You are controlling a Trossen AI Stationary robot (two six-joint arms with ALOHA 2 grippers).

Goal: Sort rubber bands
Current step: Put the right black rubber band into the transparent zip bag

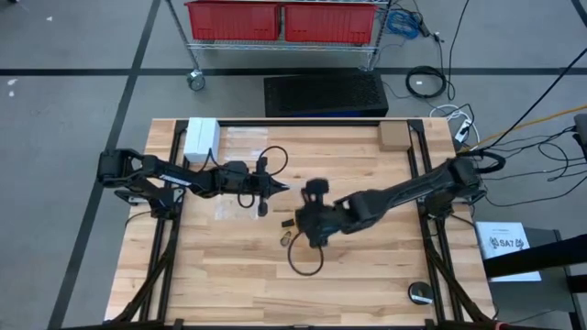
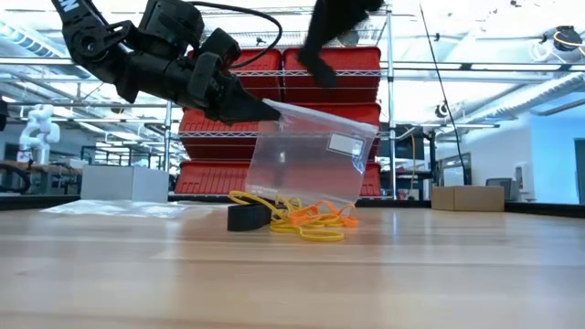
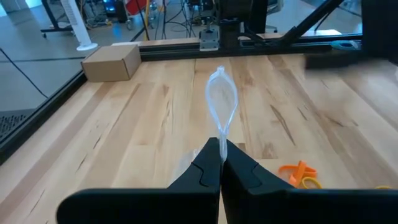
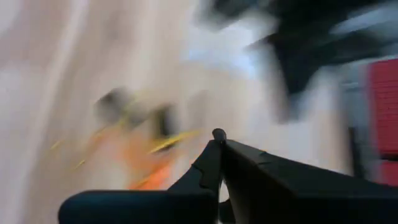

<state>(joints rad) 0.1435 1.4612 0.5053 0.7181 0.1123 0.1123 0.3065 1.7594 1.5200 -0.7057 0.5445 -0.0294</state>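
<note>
Your left gripper (image 3: 221, 163) reaches in from nine o'clock, raised off the table, fingers pinched on the edge of a clear plastic zip bag (image 2: 311, 160) that hangs tilted above the pile. Your right gripper (image 1: 316, 225) extends from three o'clock toward table centre, raised, fingers pressed together; nothing held can be made out. The orange and yellow rubber bands (image 2: 306, 219) and a small black object lie heaped on the light wooden table (image 2: 439, 265), just beneath the bag.
</note>
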